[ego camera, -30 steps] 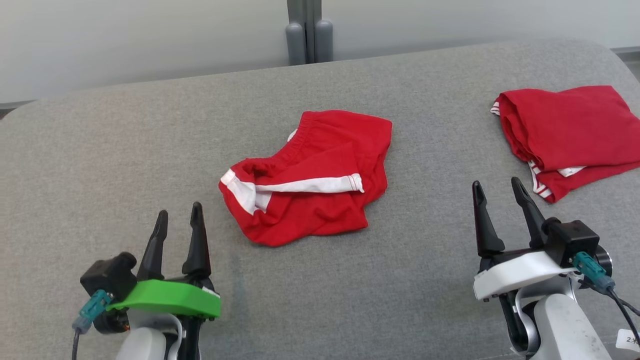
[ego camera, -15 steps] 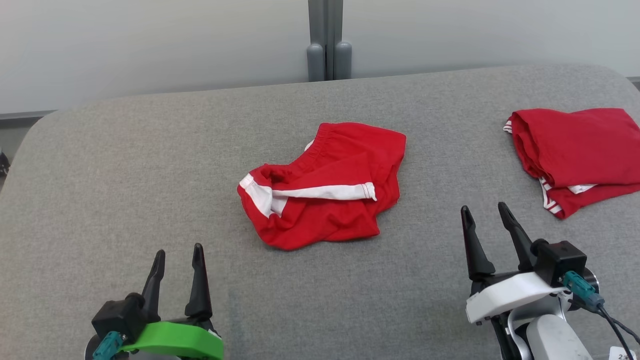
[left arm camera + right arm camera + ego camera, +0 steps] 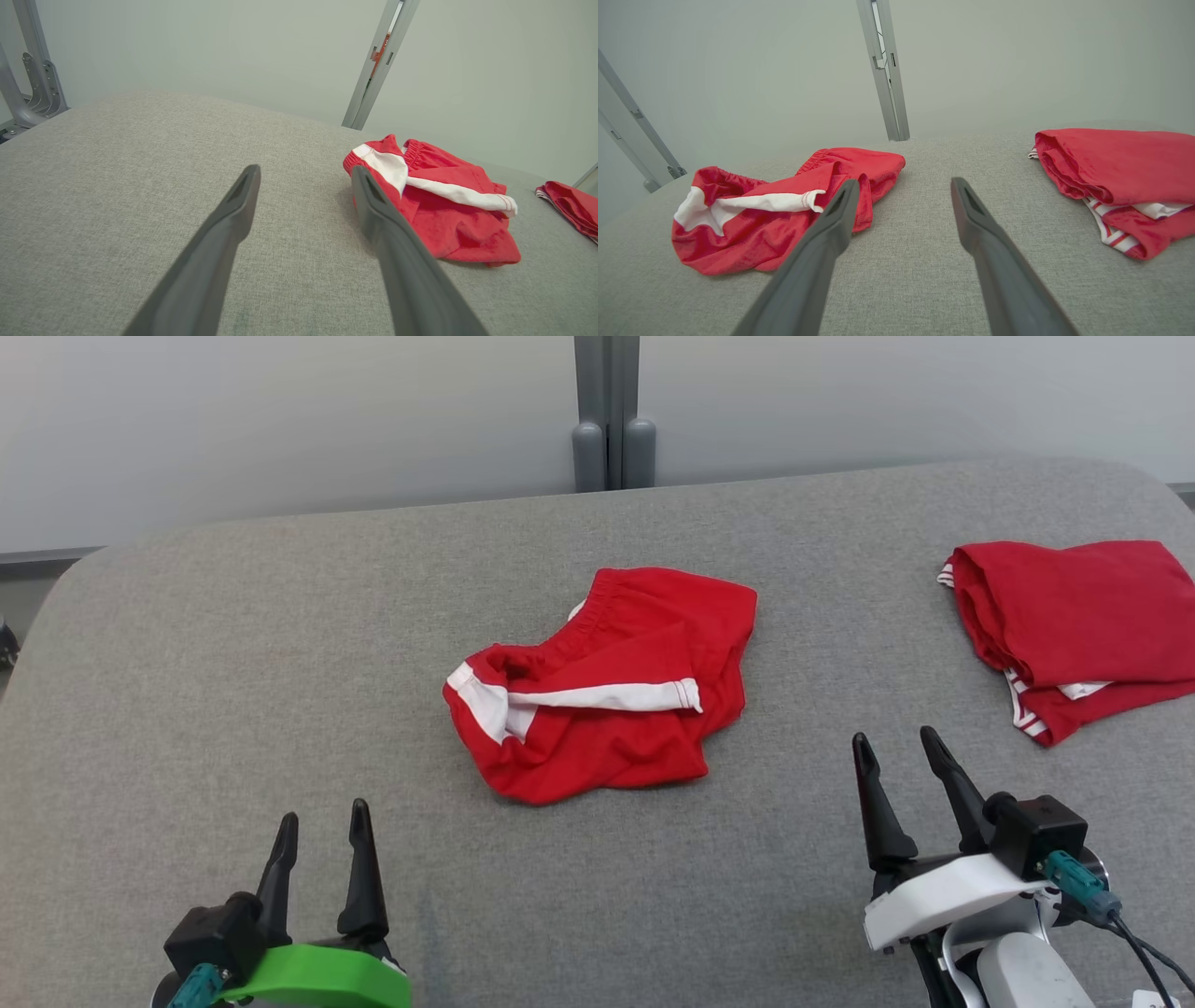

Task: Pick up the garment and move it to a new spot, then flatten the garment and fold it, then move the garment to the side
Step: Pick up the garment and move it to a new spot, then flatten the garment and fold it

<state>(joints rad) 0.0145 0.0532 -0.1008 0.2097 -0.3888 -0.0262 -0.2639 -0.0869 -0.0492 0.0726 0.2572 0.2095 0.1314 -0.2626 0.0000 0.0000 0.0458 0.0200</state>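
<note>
A crumpled pair of red shorts with white trim (image 3: 607, 686) lies in the middle of the grey padded table (image 3: 280, 644); the shorts (image 3: 439, 200) also show right of centre in the left wrist view and the shorts (image 3: 784, 210) at the left in the right wrist view. My left gripper (image 3: 322, 821) stands open near the front left, well short of the shorts, holding nothing. My right gripper (image 3: 896, 751) is open at the front right, apart from the shorts, with nothing between its fingers.
A folded red garment with white striped trim (image 3: 1074, 625) lies at the table's right edge, and the folded garment (image 3: 1120, 177) is close to the right gripper. A grey metal post (image 3: 611, 411) stands behind the table against a pale wall.
The head view tilted up and shifted over the first half second. Both grippers have drawn back toward the front edge. The garments lie as before.
</note>
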